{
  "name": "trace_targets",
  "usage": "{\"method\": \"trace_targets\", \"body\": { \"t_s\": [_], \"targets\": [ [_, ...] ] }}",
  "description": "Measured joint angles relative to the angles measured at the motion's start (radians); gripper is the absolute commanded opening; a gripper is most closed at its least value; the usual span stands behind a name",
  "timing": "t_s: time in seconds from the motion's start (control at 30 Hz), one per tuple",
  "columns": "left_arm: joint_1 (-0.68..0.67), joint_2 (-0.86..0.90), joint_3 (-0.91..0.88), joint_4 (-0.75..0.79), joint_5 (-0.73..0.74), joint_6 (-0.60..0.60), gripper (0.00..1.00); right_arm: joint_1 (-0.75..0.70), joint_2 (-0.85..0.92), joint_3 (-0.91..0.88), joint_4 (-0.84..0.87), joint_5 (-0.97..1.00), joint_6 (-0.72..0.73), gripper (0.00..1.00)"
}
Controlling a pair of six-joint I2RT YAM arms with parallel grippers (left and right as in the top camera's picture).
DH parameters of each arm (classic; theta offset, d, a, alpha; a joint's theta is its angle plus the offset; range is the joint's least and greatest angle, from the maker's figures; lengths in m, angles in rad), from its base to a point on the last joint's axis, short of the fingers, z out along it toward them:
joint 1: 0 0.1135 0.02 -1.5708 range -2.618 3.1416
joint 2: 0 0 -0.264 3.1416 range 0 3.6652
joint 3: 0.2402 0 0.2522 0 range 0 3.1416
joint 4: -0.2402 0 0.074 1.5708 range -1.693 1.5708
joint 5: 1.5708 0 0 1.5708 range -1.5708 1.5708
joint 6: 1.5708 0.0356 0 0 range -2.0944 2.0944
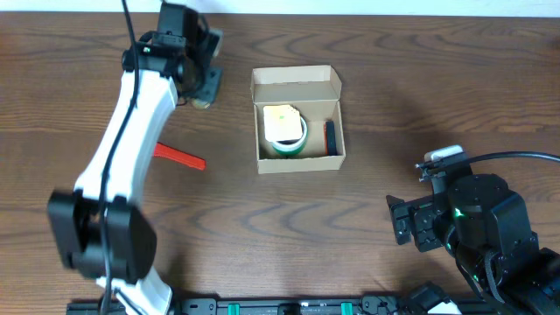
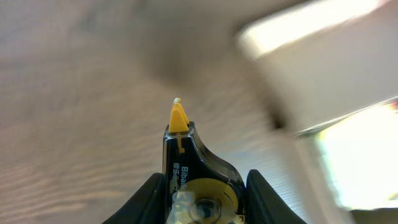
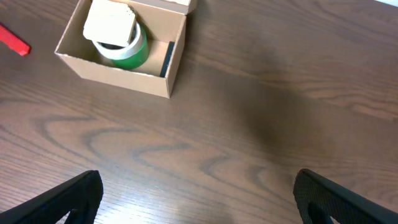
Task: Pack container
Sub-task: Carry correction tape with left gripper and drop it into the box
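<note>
Gripping tape dispenser [image 2: 186, 163], left end effector [image 2: 204, 190] extended beside container [image 1: 298, 164]; right end effector [image 3: 199, 198] wide.

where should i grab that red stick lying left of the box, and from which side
Grip the red stick across its narrow width at mid-length, coming straight down. It lies flat on the table, long and thin, at a slant in the overhead view, so turn the jaws crosswise to that line.

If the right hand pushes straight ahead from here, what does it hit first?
Most likely bare table: the open right hand aims over wood, and the container sits off to the side of that line. Depth is unclear from the wrist view.
</note>
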Motion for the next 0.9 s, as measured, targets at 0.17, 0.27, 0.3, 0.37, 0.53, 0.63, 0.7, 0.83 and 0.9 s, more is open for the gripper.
{"method": "trace_targets", "body": {
  "t_s": [0.17, 0.27, 0.3, 0.37, 0.53, 0.63, 0.7, 0.83, 0.9],
  "targets": [
    [-0.193, -0.055, 0.014, 0.068, 0.01, -0.206, 0.06, 0.0, 0.0, 0.0, 0.0, 0.0, 0.0, 0.99],
    [-0.315, -0.029, 0.013, 0.108, 0.018, -0.33, 0.06, 0.0, 0.0, 0.0, 0.0, 0.0, 0.0, 0.99],
    [-0.351, -0.015, 0.013, 0.126, 0.02, -0.373, 0.06, 0.0, 0.0, 0.0, 0.0, 0.0, 0.0, 0.99],
    [-0.405, 0.014, 0.013, 0.142, 0.016, -0.448, 0.06, 0.0, 0.0, 0.0, 0.0, 0.0, 0.0, 0.99],
    [-0.481, 0.109, 0.013, 0.156, 0.001, -0.592, 0.06, 0.0, 0.0, 0.0, 0.0, 0.0, 0.0, 0.99],
    [-0.494, 0.163, 0.013, 0.174, -0.002, -0.635, 0.06, 0.0, 0.0, 0.0, 0.0, 0.0, 0.0, 0.99],
    [-0.495, 0.186, 0.013, 0.183, -0.002, -0.651, 0.06, 0.0, 0.0, 0.0, 0.0, 0.0, 0.0, 0.99],
    [-0.494, 0.205, 0.013, 0.207, -0.002, -0.672, 0.08, 0.0, 0.0, 0.0, 0.0, 0.0, 0.0, 0.99],
    [-0.494, 0.205, 0.013, 0.216, -0.001, -0.674, 0.1, 0.0, 0.0, 0.0, 0.0, 0.0, 0.0, 0.99]
  ]
}}
